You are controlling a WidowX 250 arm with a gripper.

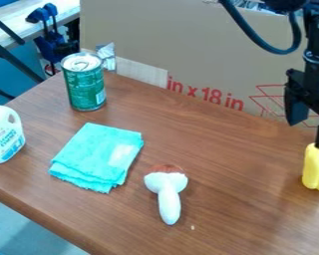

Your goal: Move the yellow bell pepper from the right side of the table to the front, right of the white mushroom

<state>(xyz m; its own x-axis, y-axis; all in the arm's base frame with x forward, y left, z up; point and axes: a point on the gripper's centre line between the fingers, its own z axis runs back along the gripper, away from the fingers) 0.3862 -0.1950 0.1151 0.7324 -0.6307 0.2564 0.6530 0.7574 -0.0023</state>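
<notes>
At the right edge, the black gripper [310, 107] hangs over the table, pointing down. Directly below it is a yellow lobed object [316, 168], its top meeting the gripper's lower end in this view; whether it is held cannot be told. A white brush-like object with a brown end [167, 191] lies near the middle of the table. To its left is a folded turquoise cloth [99, 155]. Behind the cloth a green can [85, 84] stands upright, and a white bottle [4, 133] stands at the left edge.
The brown wooden table [235, 199] has its front edge running from the left down to the bottom. A cardboard sheet [182, 45] with red print stands along the back. Blue clamps [52, 40] are at the upper left, beyond the table. A black cable loops beside the arm.
</notes>
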